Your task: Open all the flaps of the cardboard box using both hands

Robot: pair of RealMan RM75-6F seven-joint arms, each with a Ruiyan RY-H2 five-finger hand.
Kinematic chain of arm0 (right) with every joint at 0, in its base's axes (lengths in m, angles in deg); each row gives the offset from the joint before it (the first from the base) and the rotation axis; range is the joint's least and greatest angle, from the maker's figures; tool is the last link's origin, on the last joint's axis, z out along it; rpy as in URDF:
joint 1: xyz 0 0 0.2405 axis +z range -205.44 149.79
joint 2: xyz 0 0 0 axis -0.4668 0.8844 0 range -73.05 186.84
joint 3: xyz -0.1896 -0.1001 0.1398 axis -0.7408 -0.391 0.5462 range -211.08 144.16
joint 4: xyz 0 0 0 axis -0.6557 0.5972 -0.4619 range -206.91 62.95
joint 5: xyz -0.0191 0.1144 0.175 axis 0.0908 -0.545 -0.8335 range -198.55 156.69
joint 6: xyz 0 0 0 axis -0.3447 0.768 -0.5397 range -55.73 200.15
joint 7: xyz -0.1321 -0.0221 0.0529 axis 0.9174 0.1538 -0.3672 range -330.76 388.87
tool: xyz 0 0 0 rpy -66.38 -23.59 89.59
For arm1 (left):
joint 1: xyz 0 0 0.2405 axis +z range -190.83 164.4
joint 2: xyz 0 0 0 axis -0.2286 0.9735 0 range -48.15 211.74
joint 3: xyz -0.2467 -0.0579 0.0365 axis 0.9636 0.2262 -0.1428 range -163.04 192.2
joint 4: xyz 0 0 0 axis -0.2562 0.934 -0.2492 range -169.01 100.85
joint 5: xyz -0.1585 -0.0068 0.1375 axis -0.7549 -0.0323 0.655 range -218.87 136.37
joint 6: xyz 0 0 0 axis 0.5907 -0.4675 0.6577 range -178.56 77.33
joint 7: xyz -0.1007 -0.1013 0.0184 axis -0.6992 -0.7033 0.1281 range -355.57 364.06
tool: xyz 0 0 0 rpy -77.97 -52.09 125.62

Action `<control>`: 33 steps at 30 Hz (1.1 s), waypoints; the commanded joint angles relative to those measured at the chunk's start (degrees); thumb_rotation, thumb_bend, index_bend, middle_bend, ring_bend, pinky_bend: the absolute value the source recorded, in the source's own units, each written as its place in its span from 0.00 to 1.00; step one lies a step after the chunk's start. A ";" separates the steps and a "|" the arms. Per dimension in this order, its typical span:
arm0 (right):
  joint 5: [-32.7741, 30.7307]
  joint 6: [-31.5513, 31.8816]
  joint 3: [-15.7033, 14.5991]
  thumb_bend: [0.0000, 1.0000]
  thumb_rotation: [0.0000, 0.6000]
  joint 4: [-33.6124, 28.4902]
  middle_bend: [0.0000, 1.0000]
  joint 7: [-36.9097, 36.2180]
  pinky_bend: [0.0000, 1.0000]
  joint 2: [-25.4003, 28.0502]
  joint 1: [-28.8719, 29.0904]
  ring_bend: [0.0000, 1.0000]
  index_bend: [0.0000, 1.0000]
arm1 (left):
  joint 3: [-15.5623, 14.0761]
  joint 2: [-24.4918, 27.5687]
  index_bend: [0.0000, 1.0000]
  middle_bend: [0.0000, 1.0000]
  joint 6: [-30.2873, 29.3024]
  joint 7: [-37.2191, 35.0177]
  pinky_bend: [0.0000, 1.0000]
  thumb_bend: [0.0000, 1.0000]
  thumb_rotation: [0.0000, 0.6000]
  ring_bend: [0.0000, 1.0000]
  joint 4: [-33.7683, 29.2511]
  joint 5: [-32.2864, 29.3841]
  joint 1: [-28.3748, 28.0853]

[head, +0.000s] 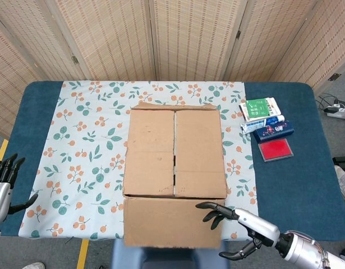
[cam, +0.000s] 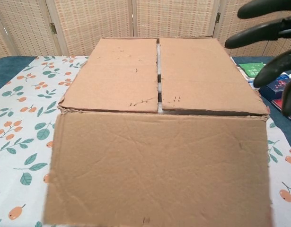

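Note:
The cardboard box (head: 174, 151) stands mid-table on the floral cloth. Its near flap (head: 171, 222) lies folded out flat toward me, filling the lower chest view (cam: 157, 168). Two inner flaps (cam: 157, 75) are still closed over the top, meeting at a centre seam. My right hand (head: 239, 225) hovers at the near flap's right edge, fingers spread, holding nothing; its black fingertips (cam: 273, 33) show at the top right of the chest view. My left hand (head: 4, 182) is at the table's left edge, far from the box, fingers apart and empty.
To the right of the box lie a green booklet (head: 260, 108), a blue packet (head: 272, 130) and a red pad (head: 275, 149) on the blue table (head: 295, 174). Woven folding screens stand behind the table.

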 commanded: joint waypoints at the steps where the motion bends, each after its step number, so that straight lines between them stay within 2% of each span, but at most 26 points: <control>1: -1.89 -0.63 1.24 0.32 0.86 0.39 0.09 6.90 0.30 -0.37 -0.77 0.21 0.07 | -0.07 0.07 0.00 0.00 0.16 -0.08 0.00 0.26 1.00 0.00 0.02 0.08 -0.07; 3: -4.89 -1.53 3.78 0.32 0.85 0.25 0.07 14.66 0.26 -0.54 -0.81 0.17 0.11 | -0.12 0.11 0.00 0.00 0.16 -0.39 0.00 0.26 1.00 0.00 0.14 0.33 -0.11; 5: -8.48 -3.10 6.46 0.32 0.79 -0.41 0.04 22.34 0.18 -0.59 -0.43 0.12 0.18 | -0.16 0.14 0.00 0.00 0.13 -0.56 0.00 0.26 1.00 0.00 0.24 0.51 -0.12; 8: -15.93 -4.77 11.69 0.32 0.71 -1.25 0.02 34.94 0.11 -2.28 0.40 0.10 0.22 | -0.24 0.20 0.00 0.00 0.02 -0.89 0.00 0.26 1.00 0.00 0.31 0.77 -0.08; 12: -24.24 -8.47 17.51 0.32 0.67 -0.94 0.02 49.70 0.10 -5.36 3.19 0.10 0.24 | -0.26 0.37 0.00 0.00 -0.19 -1.51 0.00 0.26 1.00 0.00 0.38 0.94 0.02; 15: -28.63 -10.19 20.84 0.32 0.62 -0.69 0.04 57.33 0.10 -7.34 5.36 0.10 0.28 | -0.25 0.51 0.00 0.00 -0.15 -1.99 0.00 0.26 1.00 0.00 0.49 0.93 0.03; 18: -34.29 -11.36 24.82 0.33 0.54 0.83 0.06 68.13 0.10 -9.71 8.16 0.10 0.37 | -0.32 0.80 0.00 0.00 0.22 -2.17 0.00 0.26 1.00 0.00 0.43 0.65 0.02; 20: -37.38 -11.83 26.61 0.37 0.48 1.78 0.07 73.97 0.10 -11.21 9.76 0.10 0.46 | -0.31 0.92 0.02 0.00 0.49 -2.30 0.00 0.26 1.00 0.00 0.37 0.47 -0.05; 23: -41.99 -12.73 28.68 0.43 0.46 3.23 0.09 81.60 0.10 -13.66 12.31 0.10 0.57 | -0.37 1.10 0.08 0.00 0.63 -2.58 0.00 0.26 1.00 0.00 0.34 0.45 -0.05; 27: -45.63 -13.76 29.76 0.48 0.46 5.97 0.10 89.27 0.10 -17.49 15.30 0.09 0.61 | -0.51 1.35 0.14 0.00 0.68 -3.39 0.00 0.26 1.00 0.00 0.33 0.79 -0.05; 33: -50.21 -17.76 29.87 0.48 0.46 11.38 0.11 92.62 0.09 -23.08 19.42 0.09 0.63 | -0.66 1.67 0.14 0.00 0.81 -4.50 0.00 0.26 1.00 0.00 0.58 1.02 -0.04</control>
